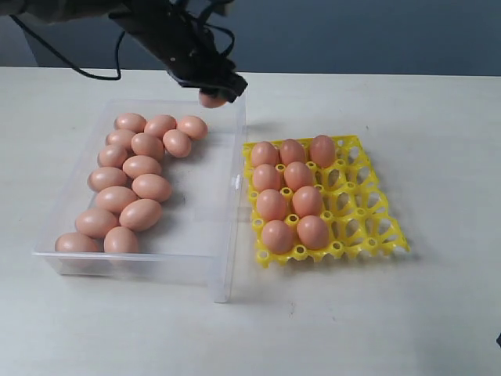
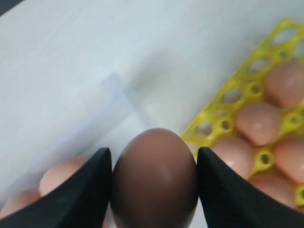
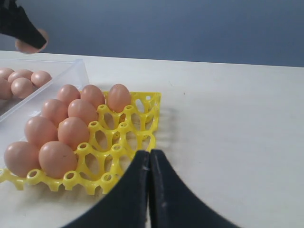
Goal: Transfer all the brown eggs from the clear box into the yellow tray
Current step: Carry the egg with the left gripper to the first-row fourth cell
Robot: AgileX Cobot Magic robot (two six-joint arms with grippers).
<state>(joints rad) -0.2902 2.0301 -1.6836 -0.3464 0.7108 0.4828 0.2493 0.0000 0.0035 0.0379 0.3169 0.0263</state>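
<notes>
Black left arm [image 1: 149, 27] slanting down from the far left toward the middle of the scene. Left gripper [image 1: 213, 90] raised at its tip, pointing downward, both dark fingers [image 2: 90, 190] pressed against opposite sides of one brown egg [image 2: 154, 180]. Right gripper [image 3: 150, 156] raised at the right, dark fingers closed flat against each other.

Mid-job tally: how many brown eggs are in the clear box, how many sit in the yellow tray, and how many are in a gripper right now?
brown eggs in the clear box: 15
brown eggs in the yellow tray: 9
brown egg held in the left gripper: 1
Total: 25
</notes>
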